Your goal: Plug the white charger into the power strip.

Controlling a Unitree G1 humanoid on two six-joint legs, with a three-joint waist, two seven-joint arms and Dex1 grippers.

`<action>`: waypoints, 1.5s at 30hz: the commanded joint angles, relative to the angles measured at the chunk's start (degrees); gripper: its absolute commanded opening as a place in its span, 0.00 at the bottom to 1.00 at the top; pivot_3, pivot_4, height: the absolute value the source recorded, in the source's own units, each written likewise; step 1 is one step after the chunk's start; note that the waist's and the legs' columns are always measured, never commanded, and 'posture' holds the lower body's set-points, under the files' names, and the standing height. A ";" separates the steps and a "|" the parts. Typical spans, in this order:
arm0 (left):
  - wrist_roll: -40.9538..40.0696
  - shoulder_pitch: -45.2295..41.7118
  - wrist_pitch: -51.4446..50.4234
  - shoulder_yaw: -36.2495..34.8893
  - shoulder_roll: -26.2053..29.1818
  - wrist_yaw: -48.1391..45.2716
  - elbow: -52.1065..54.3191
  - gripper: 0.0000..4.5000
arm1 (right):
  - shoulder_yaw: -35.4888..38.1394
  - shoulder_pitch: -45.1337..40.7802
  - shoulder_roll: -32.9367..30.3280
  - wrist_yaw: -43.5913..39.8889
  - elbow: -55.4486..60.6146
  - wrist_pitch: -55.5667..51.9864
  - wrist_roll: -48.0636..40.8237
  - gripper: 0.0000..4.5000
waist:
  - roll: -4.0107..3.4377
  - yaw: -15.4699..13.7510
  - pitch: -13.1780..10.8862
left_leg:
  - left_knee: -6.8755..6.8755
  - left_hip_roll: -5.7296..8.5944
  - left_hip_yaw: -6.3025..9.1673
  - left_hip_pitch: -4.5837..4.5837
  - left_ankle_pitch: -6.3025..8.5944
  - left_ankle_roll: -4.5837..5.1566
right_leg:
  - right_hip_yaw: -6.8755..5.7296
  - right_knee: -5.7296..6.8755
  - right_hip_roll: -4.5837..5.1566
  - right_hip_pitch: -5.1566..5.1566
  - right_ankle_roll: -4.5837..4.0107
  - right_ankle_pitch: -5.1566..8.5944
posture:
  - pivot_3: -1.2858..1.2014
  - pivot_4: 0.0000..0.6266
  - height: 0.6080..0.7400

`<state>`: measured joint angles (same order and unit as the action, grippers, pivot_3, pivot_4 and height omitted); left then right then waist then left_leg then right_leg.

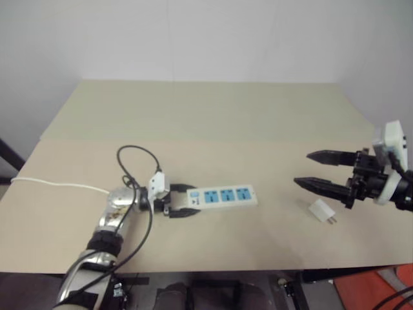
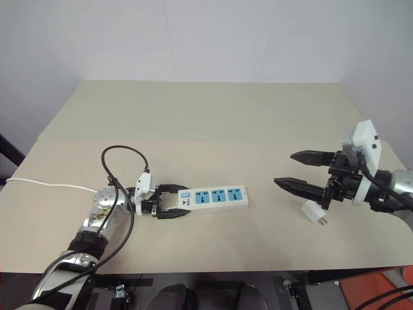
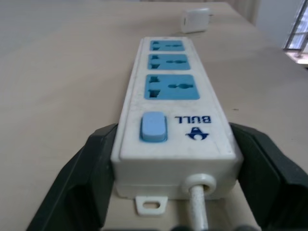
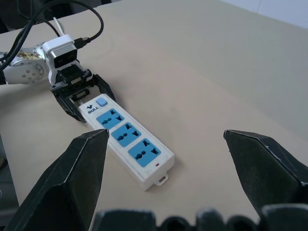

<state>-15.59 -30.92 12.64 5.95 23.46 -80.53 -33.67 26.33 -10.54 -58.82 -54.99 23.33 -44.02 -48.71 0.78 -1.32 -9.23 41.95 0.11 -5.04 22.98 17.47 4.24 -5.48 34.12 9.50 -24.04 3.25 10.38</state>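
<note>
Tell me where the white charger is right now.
In the left eye view, the white charger lies on the table's right side, just below the open right gripper, well right of the power strip.

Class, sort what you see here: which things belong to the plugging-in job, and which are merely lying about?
Belongs to the job:
- white charger
- power strip
- left end effector, around the strip's switch end
- right end effector, open

Lying about:
- thin white cord
- table

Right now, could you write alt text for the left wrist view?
A white power strip with three blue sockets lies on a beige table, its switch end between the left claw's black fingers. A small white charger lies beyond its far end.
</note>
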 commanded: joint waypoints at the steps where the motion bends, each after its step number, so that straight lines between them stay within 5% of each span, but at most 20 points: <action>1: 0.99 0.20 0.08 1.53 -0.42 -1.78 -1.08 0.72 | 2.57 -1.34 -1.16 -0.16 1.00 -0.48 -1.94 1.00 | 0.00 0.00 0.00 | 0.00 0.00 0.00 0.00 0.00 0.00 | 0.00 0.00 0.00 0.00 0.00 0.00 | 0.52 0.24 1.00; 25: 1.69 2.64 -1.79 5.77 -0.99 -2.64 8.66 0.72 | -1.85 -3.49 -5.98 6.11 -4.10 -7.27 2.72 1.00 | 0.00 -0.05 0.00 | 0.01 0.01 0.00 0.09 0.01 0.01 | -0.01 -0.01 0.02 -0.06 0.01 -0.01 | 0.52 0.24 1.00; 34: 3.37 0.93 -0.25 6.34 -1.85 -1.32 6.14 0.72 | -21.06 -24.12 -16.26 11.48 -13.67 -32.12 6.67 1.00 | -0.11 -0.05 0.07 | 0.03 0.01 0.01 0.20 0.05 0.08 | -0.02 -0.08 0.12 -0.18 -0.01 -0.02 | 0.52 0.24 1.00; 45: 4.31 -0.13 -0.42 7.57 -3.47 -0.41 4.88 0.72 | -60.43 -55.36 -15.13 -9.51 -33.64 -34.90 25.05 1.00 | -0.20 0.64 0.11 | 0.13 0.06 -0.02 0.34 0.16 0.26 | -0.01 -0.10 0.19 -0.26 0.05 -0.05 | 0.52 0.24 1.00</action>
<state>-13.20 -31.08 12.31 11.76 20.82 -81.71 -28.59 -30.91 -63.61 -73.87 -60.94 -7.98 -79.96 -27.19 0.59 -0.68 -9.12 42.10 0.17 -5.07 23.32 17.63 4.50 -5.48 34.04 9.69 -24.31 3.30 10.33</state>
